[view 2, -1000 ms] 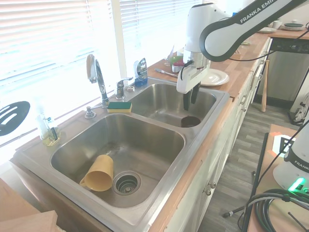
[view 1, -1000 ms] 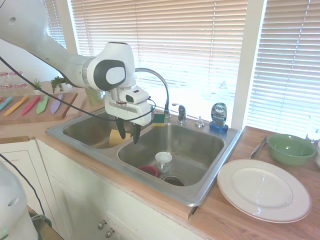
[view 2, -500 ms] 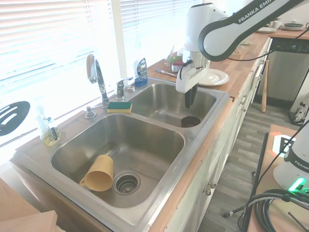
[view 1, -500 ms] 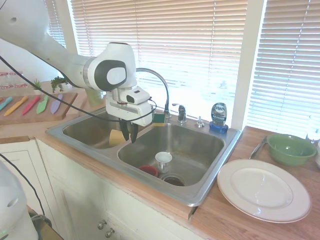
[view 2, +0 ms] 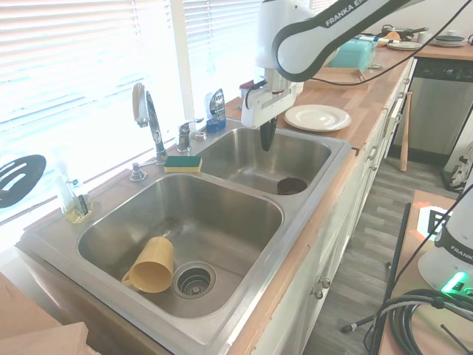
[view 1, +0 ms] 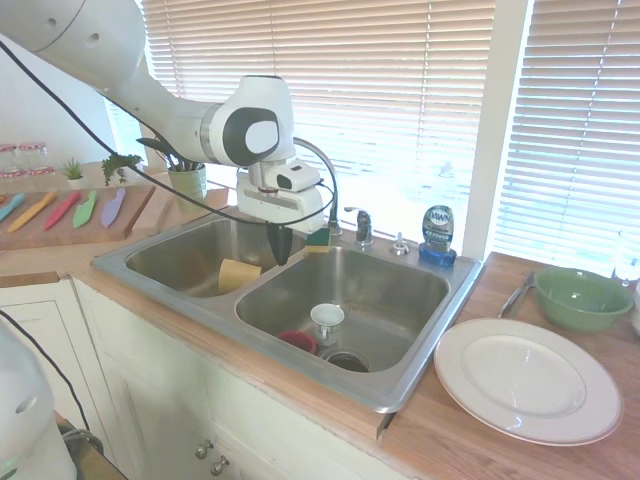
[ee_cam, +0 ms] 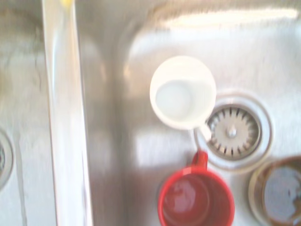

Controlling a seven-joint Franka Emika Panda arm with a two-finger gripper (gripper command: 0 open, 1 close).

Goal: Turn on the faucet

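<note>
The faucet is a chrome gooseneck spout rising behind the divider of the double steel sink, with its short lever handle standing just to the right. In the second exterior view the faucet and lever handle stand at the sink's back rim. My gripper hangs shut and empty in front of the spout, fingertips pointing down over the back of the basin with the cups. From the other side my gripper is right of the lever and apart from it.
A white cup and a red cup lie by the drain. A yellow cup lies in the other basin. A sponge, a blue soap bottle, a small knob, a plate and a green bowl surround the sink.
The fingers went from apart to shut. The arm rose and swung back toward the faucet, away from the sink's front.
</note>
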